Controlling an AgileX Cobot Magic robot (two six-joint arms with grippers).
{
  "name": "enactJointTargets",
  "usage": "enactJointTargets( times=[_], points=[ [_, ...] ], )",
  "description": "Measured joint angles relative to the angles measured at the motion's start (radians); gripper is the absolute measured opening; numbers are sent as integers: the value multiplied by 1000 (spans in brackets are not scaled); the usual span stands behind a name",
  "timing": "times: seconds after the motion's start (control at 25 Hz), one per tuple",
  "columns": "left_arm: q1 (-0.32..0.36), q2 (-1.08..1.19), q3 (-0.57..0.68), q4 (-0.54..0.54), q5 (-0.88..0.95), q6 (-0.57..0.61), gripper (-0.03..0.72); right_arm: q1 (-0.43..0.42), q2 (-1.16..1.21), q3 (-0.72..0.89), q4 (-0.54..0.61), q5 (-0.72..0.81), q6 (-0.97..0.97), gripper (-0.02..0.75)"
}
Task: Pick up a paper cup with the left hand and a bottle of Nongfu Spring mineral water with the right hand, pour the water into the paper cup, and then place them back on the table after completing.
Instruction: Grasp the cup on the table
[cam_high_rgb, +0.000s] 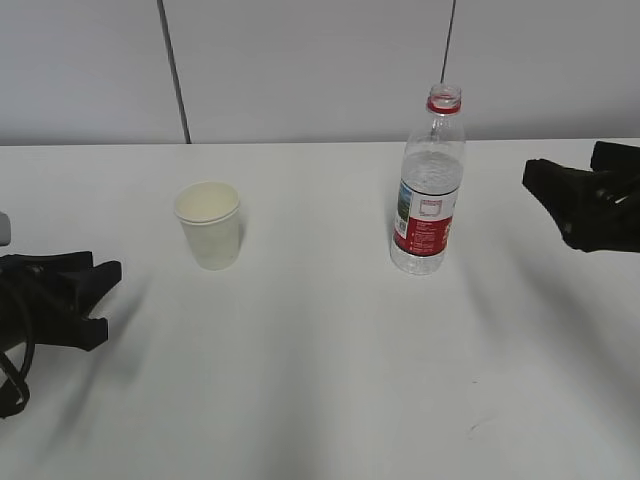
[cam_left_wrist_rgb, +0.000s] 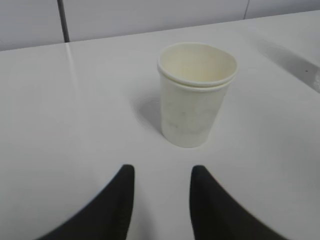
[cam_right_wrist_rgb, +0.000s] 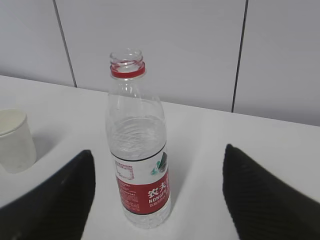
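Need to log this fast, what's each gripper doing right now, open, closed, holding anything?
Left gripper: open, empty, short of the paper cup.
Right gripper: open wide, empty, bottle ahead between its fingers.

A plain white table (cam_high_rgb: 320, 400) is seen stretching across the exterior view, its far edge met by a pale grey panelled wall (cam_high_rgb: 300, 60). The wall is divided by thin dark vertical seams (cam_high_rgb: 173, 70). Soft, diffuse shadows are cast across the tabletop toward its near edge under even indoor lighting.
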Motion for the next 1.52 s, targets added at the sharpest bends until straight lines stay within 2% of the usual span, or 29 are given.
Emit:
enactJointTargets(
  times=[0.12, 0.16, 0.28, 0.36, 0.76, 1.16, 1.52],
  points=[
    [0, 0, -3, 11, -1, 8, 299, 0, 0, 0, -2, 0, 0, 586],
    [0, 0, -12, 16, 0, 8, 348, 0, 0, 0, -2, -1, 0, 586],
    [-7, 7, -46, 38, -3, 8, 558, 0, 0, 0, -2, -11, 0, 587],
    [-29, 24, -69, 32, -2, 8, 637, 0, 0, 0, -2, -33, 0, 587],
    [-171, 216, -248, -79, -2, 20, 653, 0, 0, 0, -2, -93, 0, 586],
    [-196, 397, -461, -111, -2, 23, 636, 0, 0, 0, -4, -93, 0, 586],
    [-196, 479, -597, -113, -1, 23, 607, 0, 0, 0, -4, -95, 0, 586]
  ],
)
